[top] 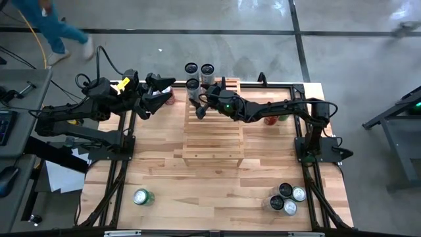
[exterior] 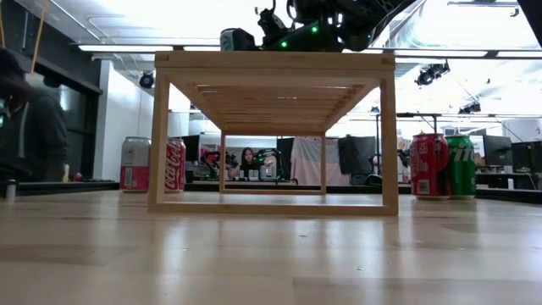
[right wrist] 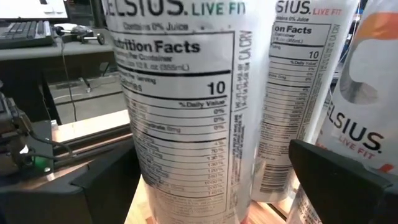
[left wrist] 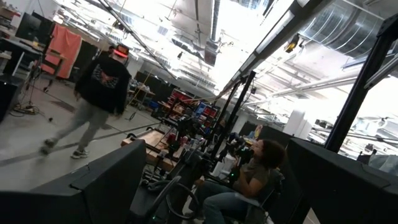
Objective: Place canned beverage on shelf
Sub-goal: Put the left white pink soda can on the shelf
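The light-wood shelf [top: 212, 135] stands mid-table. Three white Celsius cans [top: 193, 84] stand upright in a cluster at its far left corner; the low view shows one [exterior: 237, 40] on the shelf's top. My right gripper [top: 199, 107] hovers level over the shelf top, open. In its wrist view its fingers [right wrist: 348, 180] stand on either side of the nearest can [right wrist: 186, 112], with a gap showing on one side. My left gripper [top: 156, 94] is raised at the far left, open and holding nothing. In its wrist view it [left wrist: 211, 199] points up into the room.
A pink-white can [exterior: 135, 165] and a red cola can [exterior: 175, 165] stand far left of the shelf, a red can [exterior: 429, 165] and a green one [exterior: 461, 167] far right. Several cans [top: 287, 197] cluster near right; a green can [top: 141, 196] stands near left. People are beyond the table.
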Robot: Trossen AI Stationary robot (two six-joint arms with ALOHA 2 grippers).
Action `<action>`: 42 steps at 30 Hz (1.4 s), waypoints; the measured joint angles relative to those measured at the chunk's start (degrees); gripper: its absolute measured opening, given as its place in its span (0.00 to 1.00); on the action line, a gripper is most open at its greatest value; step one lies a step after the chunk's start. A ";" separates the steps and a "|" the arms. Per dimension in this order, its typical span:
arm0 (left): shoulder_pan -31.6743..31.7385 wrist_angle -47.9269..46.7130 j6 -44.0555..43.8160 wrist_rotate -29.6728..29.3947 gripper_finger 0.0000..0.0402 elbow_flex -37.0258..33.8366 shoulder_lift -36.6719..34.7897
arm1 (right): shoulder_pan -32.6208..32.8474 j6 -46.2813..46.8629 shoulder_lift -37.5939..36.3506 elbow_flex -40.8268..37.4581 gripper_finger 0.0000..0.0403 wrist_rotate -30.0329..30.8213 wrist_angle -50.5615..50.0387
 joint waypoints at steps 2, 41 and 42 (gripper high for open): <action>0.00 -0.01 0.00 0.00 0.95 0.02 0.00 | 0.00 -0.02 0.00 0.00 0.96 1.63 0.02; 0.02 0.02 1.02 0.00 0.95 0.02 -0.01 | 0.96 0.14 -3.08 0.02 0.96 4.29 -3.85; 0.02 0.02 1.03 0.00 0.95 0.01 0.00 | 1.20 0.10 -3.08 0.02 0.96 4.24 -3.93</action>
